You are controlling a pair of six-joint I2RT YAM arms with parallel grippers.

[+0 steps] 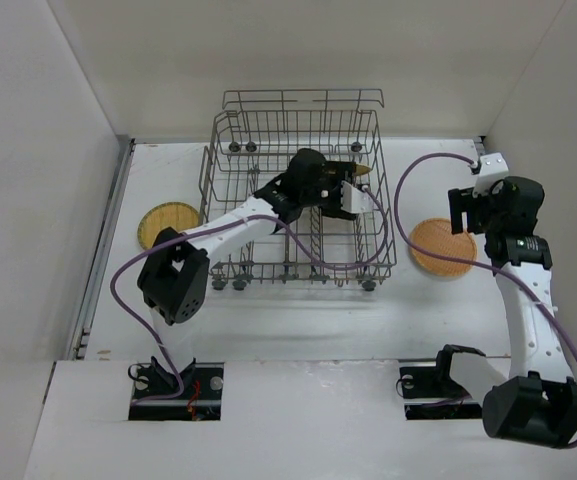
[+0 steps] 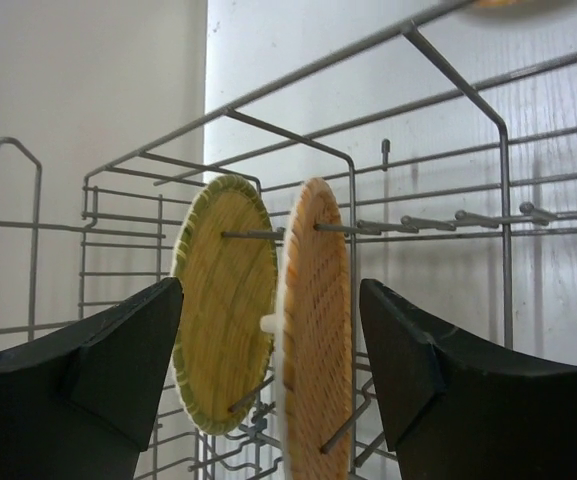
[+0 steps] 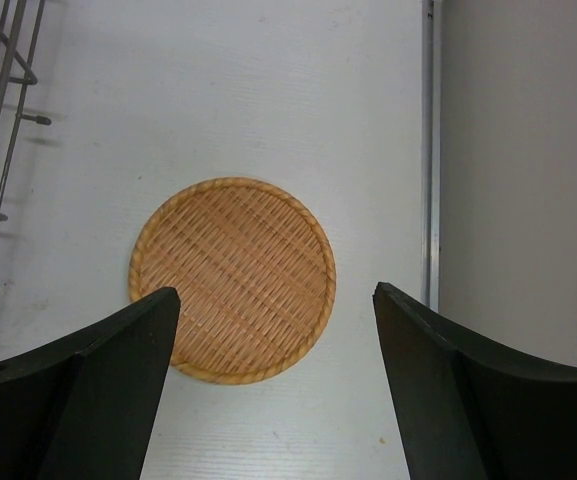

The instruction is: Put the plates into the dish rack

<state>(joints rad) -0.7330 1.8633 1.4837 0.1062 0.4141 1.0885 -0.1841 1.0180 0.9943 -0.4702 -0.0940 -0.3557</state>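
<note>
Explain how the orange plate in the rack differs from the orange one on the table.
The racked orange plate stands on edge in the dish rack; the other orange plate lies flat on the table. The racked one has a yellow-green plate beside it; the other lies alone. Both are round and woven.

A white desk (image 1: 298, 320) with a faintly scuffed surface stands enclosed on three sides by plain white panels: a back wall (image 1: 308, 60), a left wall (image 1: 28, 150) and a right wall (image 1: 558, 90). A metal strip (image 1: 103, 260) runs along the desk's left edge at the foot of the wall, and a second strip (image 3: 429, 150) lines the right edge. Two dark rectangular cut-outs (image 1: 213, 405) open in the white ledge (image 1: 308, 420) at the near side. The light is soft and even, casting only faint shadows.
</note>
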